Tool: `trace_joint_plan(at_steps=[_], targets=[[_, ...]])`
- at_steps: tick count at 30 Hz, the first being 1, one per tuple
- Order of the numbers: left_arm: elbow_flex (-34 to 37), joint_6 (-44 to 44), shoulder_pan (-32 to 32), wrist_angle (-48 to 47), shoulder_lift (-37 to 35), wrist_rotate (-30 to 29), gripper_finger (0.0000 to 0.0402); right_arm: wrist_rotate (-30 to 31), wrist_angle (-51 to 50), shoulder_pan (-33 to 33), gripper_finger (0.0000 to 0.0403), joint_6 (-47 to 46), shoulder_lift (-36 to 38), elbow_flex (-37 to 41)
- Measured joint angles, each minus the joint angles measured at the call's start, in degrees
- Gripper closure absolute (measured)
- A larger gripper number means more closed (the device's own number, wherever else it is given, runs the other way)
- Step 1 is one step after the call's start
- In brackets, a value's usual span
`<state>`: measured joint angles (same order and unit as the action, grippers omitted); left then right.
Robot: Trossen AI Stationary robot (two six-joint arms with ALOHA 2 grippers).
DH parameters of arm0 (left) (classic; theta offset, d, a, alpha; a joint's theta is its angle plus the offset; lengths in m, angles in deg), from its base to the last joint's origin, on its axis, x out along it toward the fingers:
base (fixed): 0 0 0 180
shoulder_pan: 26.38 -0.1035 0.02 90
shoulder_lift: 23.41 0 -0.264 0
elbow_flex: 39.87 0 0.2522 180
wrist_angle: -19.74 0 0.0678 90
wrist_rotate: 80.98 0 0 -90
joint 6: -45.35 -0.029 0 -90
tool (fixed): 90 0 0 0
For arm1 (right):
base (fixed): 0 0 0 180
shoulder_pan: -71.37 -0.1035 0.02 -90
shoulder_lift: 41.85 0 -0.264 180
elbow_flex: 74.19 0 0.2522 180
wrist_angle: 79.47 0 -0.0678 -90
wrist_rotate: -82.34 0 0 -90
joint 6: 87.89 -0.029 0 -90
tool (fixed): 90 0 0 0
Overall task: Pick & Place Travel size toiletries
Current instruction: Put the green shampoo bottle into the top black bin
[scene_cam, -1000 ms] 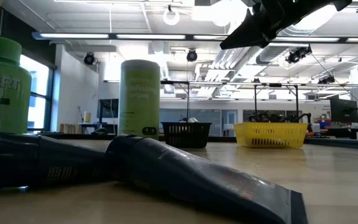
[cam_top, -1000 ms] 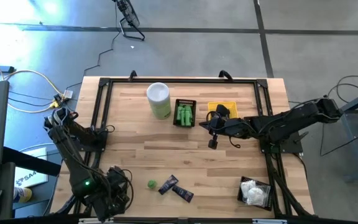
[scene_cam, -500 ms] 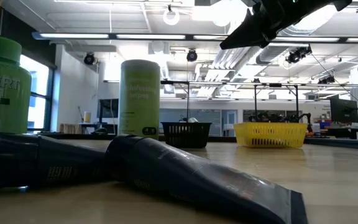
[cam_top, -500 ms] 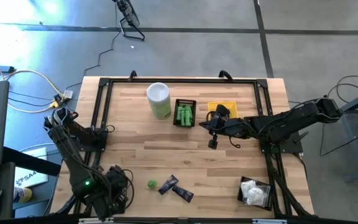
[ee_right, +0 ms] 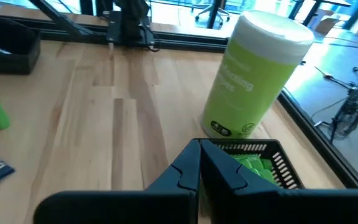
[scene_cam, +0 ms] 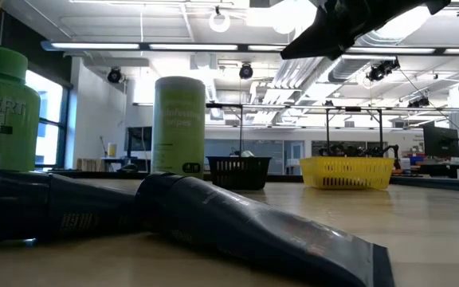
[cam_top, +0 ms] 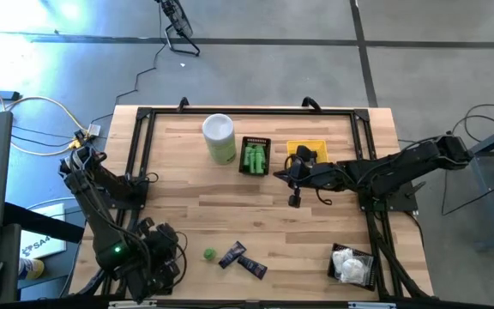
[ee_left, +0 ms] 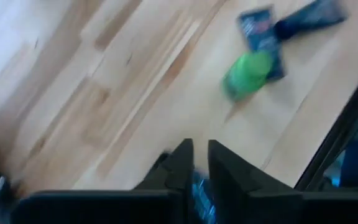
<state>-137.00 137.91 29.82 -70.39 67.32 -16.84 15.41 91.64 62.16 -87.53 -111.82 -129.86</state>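
Toiletries lie in several groups on the worktop (cam_top: 195,197), listed here from largest feature to smallest. The left arm is folded at the near left corner, its left gripper (ee_left: 199,163) raised well above the wood with fingers (ee_left: 180,163) nearly together; something bluish shows between them, but whether it is held cannot be told. The right arm reaches in from the right edge, its right gripper (cam_top: 294,198) raised above mid-worktop, fingers closed on nothing.

The tall white-and-green canister (cam_top: 219,137) stands at the far side, beside the black basket (cam_top: 256,155), which already holds green bottles (cam_top: 254,159), presumably sorted there. The yellow basket (cam_top: 307,148) sits next to it, partly under the right arm. A second black basket (cam_top: 352,264) at the near right holds white packets (cam_top: 346,263).

Still loose near the front edge are two navy tubes (cam_top: 242,258) and one green bottle (cam_top: 209,254), close together just beyond the left gripper. Nothing stands between that gripper and them; the canister crowds the approach to the far basket.
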Motion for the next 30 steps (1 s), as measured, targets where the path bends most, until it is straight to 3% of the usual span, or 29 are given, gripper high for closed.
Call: trace_joint_plan(at_steps=[4, 13, 23, 30], targets=[[0.00, -5.10, 0.00, 3.49, 0.00, -9.70, 0.0395, -1.79, 0.10, 0.00, 0.0398, 1.52, 0.00, 0.02], [0.00, -24.43, -4.29, 12.65, 0.02, -21.23, 0.0400, -2.36, 0.13, 0.00, 0.0398, 2.69, 0.00, 0.02], [0.00, -59.51, -17.86, 29.65, 0.07, -15.22, 0.0401, -2.32, 0.11, 0.00, 0.0398, 2.69, 0.00, 0.02], [0.00, -69.61, -26.16, 35.30, 0.07, -7.47, 0.0401, -2.25, 0.04, 0.00, 0.0398, 2.74, 0.00, 0.02]])
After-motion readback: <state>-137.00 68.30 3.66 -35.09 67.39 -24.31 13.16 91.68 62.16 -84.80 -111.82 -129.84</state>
